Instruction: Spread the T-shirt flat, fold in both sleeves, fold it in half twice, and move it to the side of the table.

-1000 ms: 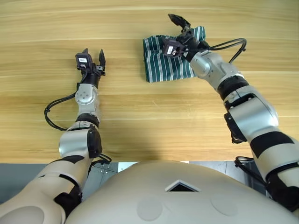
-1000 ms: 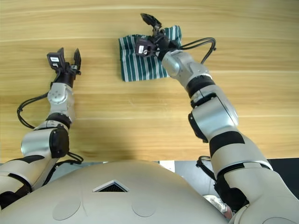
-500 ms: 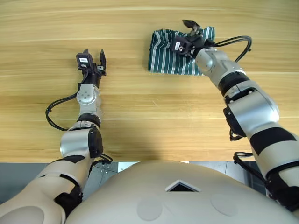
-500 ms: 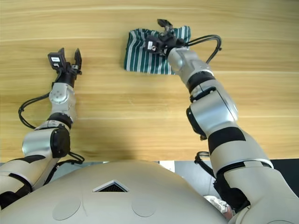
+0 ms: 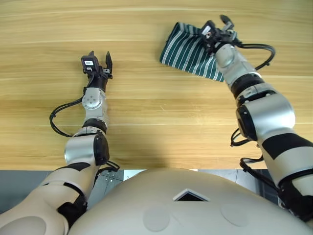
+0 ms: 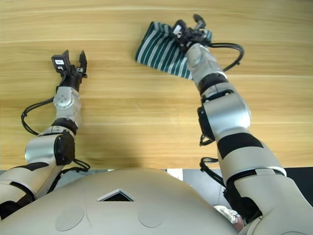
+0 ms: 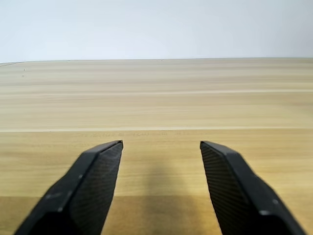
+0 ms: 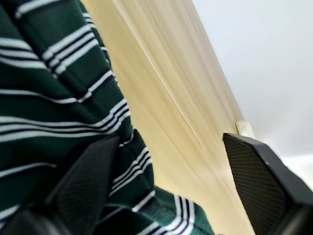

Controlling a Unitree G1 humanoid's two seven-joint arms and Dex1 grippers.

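Wooden worktop (image 5: pixel 146 122) spans frame's width. Folded green-and-white striped T-shirt (image 5: pixel 188 49) lies upper right of frame, set at slant. My right hand (image 5: pixel 218 24) at shirt's upper right corner, fingers spread, one finger against cloth. My left hand (image 5: pixel 99 54) mid-left, fingers spread over wood, well apart from shirt.

Wooden table (image 5: pixel 146 122) bears seemingly folded T-shirt (image 5: pixel 188 49).
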